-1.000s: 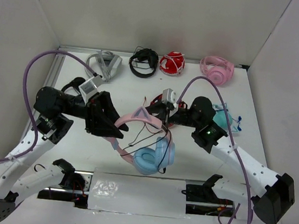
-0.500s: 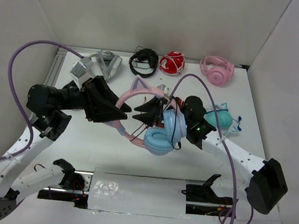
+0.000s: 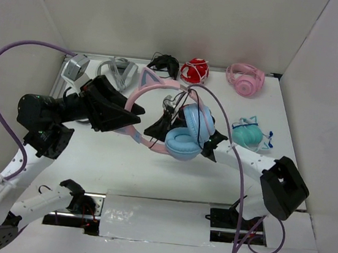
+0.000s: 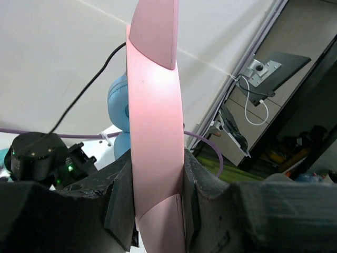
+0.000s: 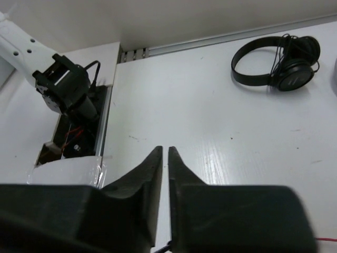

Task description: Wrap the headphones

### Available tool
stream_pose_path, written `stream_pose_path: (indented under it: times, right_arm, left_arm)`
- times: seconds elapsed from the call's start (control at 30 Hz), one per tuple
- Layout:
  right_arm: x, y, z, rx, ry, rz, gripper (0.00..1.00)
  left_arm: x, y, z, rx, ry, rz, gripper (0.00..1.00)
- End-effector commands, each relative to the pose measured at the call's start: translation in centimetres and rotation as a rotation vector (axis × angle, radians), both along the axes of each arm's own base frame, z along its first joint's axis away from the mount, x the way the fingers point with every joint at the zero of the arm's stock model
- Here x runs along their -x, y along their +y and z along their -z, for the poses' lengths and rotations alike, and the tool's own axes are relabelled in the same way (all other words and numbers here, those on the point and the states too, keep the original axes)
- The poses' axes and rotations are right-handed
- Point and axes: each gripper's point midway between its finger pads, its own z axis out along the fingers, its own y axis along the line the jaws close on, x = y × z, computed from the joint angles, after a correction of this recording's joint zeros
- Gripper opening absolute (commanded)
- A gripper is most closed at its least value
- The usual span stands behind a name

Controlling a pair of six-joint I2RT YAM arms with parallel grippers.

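The headphones have a pink headband [image 3: 155, 86] with cat ears and light blue ear cups [image 3: 184, 142]. They are held up above the table's middle. My left gripper [image 3: 134, 116] is shut on the headband, which fills the left wrist view [image 4: 155, 105] between the fingers; a blue cup [image 4: 118, 97] shows behind it. A thin black cable [image 3: 199, 123] runs across the cups. My right gripper [image 3: 156, 127] sits just left of the cups, pointing left. Its jaws stand almost together in the right wrist view [image 5: 164, 152], with a bit of black cable at their base.
Along the back edge lie grey headphones [image 3: 117, 71], black headphones [image 3: 162, 67] that also show in the right wrist view [image 5: 279, 63], red-and-white headphones [image 3: 194, 71] and all-pink headphones [image 3: 245, 79]. A teal pair [image 3: 247, 133] lies at the right. Purple arm cables loop overhead.
My left gripper has lifted and swung the headphones up and toward the back. My right gripper has moved left and forward round the ear cups, drawing the cable across them.
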Motion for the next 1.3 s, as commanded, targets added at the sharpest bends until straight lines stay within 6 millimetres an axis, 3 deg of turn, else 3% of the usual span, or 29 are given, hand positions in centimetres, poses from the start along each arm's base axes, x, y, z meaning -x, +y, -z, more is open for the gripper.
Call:
stream_pose_path:
  times: [0.0,0.03,0.1,0.13,0.3,0.47,0.57,0.67,0.7,0.77,0.8,0.83,1.0,1.07,1.1,1.17,1.27]
  right_arm:
    - [0.5,1.2,-2.6,-0.066,-0.051,-0.049,0.12]
    - [0.6,1.3,-2.2,-0.058,-0.043,-0.051,0.04]
    - [0.9,1.2,-1.7,-0.062,-0.023,-0.028,0.00]
    - [1.0,1.2,-1.6,-0.064,-0.025,-0.019,0.00]
    - [2.1,0.8,0.5,-0.081,0.107,0.053,0.00]
    - [4.3,2.1,3.6,-0.028,0.247,0.063,0.00]
    - [5.7,2.0,5.5,0.004,0.313,0.089,0.00]
    - [6.0,2.5,5.1,-0.002,0.364,0.131,0.00]
    - [7.0,3.1,6.4,0.072,0.392,0.147,0.00]
    - [7.1,3.7,5.9,0.082,0.385,0.163,0.00]
    - [6.4,3.3,7.3,0.140,0.378,0.251,0.00]
    - [7.4,3.6,7.6,0.165,0.369,0.272,0.00]
    - [6.2,0.3,10.4,0.327,0.417,0.548,0.00]
    - [4.3,-1.6,10.0,0.361,0.400,0.709,0.00]
    - [4.2,-3.6,11.4,0.459,0.393,0.777,0.00]
    - [2.9,-6.6,11.1,0.542,0.340,0.924,0.00]
    - [2.4,-8.9,10.0,0.595,0.285,0.998,0.00]
  left_arm:
    - [0.8,1.3,-3.5,0.113,-0.104,-0.072,0.00]
    - [0.1,1.3,-3.2,0.125,-0.088,-0.096,0.00]
    - [-0.9,1.8,-3.3,0.167,-0.060,-0.158,0.00]
    - [-0.9,1.8,-3.0,0.163,-0.058,-0.161,0.00]
    - [-5.2,3.3,-3.2,0.280,0.047,-0.368,0.00]
    - [-8.5,4.1,-1.5,0.351,0.099,-0.486,0.00]
    - [-12.0,5.3,-1.3,0.381,0.159,-0.643,0.00]
    - [-14.1,5.7,-0.3,0.390,0.179,-0.718,0.00]
    - [-15.0,5.7,0.8,0.389,0.171,-0.748,0.00]
    - [-15.4,5.5,1.2,0.381,0.160,-0.758,0.00]
    - [-16.2,6.0,1.5,0.387,0.175,-0.800,0.00]
    - [-16.7,6.1,1.8,0.376,0.178,-0.828,0.00]
    - [-19.5,7.2,4.4,0.282,0.199,-0.996,0.00]
    - [-19.9,7.5,5.4,0.241,0.211,-1.036,0.00]
    - [-20.3,7.5,6.6,0.199,0.232,-1.054,0.00]
    - [-20.5,8.2,7.6,0.177,0.257,-1.098,0.00]
    - [-21.1,9.2,10.1,0.122,0.298,-1.175,0.00]
